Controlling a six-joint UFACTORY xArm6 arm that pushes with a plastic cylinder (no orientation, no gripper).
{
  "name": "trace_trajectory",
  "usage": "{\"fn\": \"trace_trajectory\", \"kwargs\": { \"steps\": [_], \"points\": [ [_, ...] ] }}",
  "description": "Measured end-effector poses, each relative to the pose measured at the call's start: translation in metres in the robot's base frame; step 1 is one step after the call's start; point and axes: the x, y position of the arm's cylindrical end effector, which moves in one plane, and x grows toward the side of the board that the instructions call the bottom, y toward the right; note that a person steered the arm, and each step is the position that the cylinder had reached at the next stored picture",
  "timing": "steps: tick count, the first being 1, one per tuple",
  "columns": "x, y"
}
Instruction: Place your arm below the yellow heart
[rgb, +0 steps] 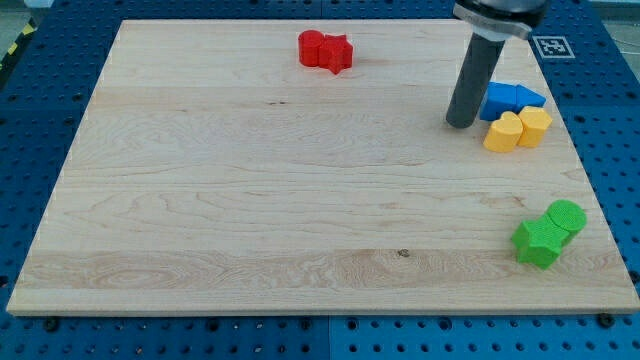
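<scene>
The yellow heart (502, 132) lies near the board's right edge, with a yellow hexagon (535, 126) touching its right side. My tip (460, 124) rests on the board just left of the yellow heart, slightly above its middle, with a small gap between them. Two blue blocks (511, 99) sit right above the yellow pair, to the right of my rod.
A red pair, a cylinder and a star (326, 50), sits at the view's top centre. A green star (538, 242) and green cylinder (566, 217) sit at the bottom right. The wooden board (250, 200) lies on a blue pegboard table (610, 120).
</scene>
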Motion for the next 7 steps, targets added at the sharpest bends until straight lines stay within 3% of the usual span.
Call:
{"fn": "trace_trajectory", "kwargs": {
  "steps": [3,5,7],
  "points": [
    [0.055,0.013],
    [0.054,0.05],
    [0.053,0.051]
  ]
}}
